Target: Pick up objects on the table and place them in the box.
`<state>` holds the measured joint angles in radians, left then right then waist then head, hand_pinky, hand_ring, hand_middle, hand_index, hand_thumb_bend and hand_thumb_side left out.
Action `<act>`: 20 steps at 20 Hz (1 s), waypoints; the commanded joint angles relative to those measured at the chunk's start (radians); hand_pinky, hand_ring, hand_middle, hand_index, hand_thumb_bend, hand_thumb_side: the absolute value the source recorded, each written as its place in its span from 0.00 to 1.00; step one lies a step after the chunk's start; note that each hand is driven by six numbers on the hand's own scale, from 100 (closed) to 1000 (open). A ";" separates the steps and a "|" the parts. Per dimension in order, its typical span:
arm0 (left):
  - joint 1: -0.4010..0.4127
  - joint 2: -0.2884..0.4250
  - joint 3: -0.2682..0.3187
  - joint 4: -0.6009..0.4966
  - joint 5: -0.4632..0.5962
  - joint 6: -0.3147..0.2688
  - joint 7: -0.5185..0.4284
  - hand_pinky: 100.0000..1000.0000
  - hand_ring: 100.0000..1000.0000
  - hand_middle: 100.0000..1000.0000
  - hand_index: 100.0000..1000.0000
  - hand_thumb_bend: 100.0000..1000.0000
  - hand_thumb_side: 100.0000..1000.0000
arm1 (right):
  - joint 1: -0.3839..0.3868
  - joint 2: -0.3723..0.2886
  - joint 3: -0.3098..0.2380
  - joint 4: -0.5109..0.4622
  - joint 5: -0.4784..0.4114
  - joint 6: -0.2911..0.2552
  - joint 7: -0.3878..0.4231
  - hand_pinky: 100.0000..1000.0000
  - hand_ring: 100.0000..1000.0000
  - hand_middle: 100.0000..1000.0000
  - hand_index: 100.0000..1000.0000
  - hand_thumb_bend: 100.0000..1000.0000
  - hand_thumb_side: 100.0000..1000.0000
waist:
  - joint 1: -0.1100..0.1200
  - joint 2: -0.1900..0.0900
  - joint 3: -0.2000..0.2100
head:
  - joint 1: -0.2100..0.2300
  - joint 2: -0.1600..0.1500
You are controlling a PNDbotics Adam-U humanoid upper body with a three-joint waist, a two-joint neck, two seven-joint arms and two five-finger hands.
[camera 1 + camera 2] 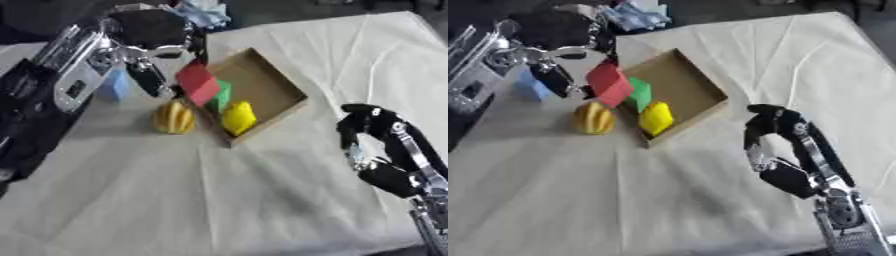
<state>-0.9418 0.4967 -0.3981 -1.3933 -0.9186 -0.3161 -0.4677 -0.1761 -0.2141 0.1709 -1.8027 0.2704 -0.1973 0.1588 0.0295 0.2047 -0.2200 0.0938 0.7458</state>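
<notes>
Left eye view shows left hand (162,47) fuller.

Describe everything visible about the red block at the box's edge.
The red block is a flat-faced, matte solid, plastic or foam by its look, tilted on edge over the near-left wall of the open cardboard box. The robot's left hand pinches it from the left between its black fingers. It overlaps a green block inside the box, beside a yellow piece; contact with the box wall cannot be told.
</notes>
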 commanded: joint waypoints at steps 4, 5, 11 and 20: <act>-0.065 -0.110 0.019 0.116 -0.120 0.005 0.088 0.75 0.69 0.66 0.72 0.34 0.10 | -0.013 -0.001 0.020 -0.012 -0.013 -0.006 0.023 0.61 0.60 0.54 0.78 0.00 0.34 | 0.000 -0.029 -0.017 | 0.018 -0.012; -0.069 -0.125 0.017 0.132 -0.135 0.001 0.096 0.75 0.69 0.67 0.73 0.35 0.11 | -0.014 0.000 0.023 -0.012 -0.014 -0.007 0.027 0.61 0.60 0.54 0.78 0.00 0.34 | 0.000 -0.029 -0.020 | 0.020 -0.013; -0.076 -0.189 -0.002 0.197 -0.196 -0.032 0.132 0.76 0.72 0.73 0.80 0.39 0.21 | -0.021 0.003 0.041 -0.014 -0.025 -0.012 0.051 0.61 0.60 0.54 0.77 0.00 0.35 | 0.000 -0.026 -0.042 | 0.034 -0.018; -0.064 -0.190 -0.013 0.188 -0.205 -0.056 0.140 0.76 0.71 0.73 0.81 0.40 0.27 | -0.024 0.005 0.043 -0.012 -0.028 -0.012 0.059 0.61 0.60 0.54 0.77 0.00 0.34 | 0.000 -0.026 -0.050 | 0.033 -0.019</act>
<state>-0.9895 0.2883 -0.4151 -1.1837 -1.1272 -0.3677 -0.3279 -0.1897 -0.2061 0.2168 -1.8011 0.2489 -0.2074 0.2158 0.0295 0.2047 -0.2697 0.1284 0.7378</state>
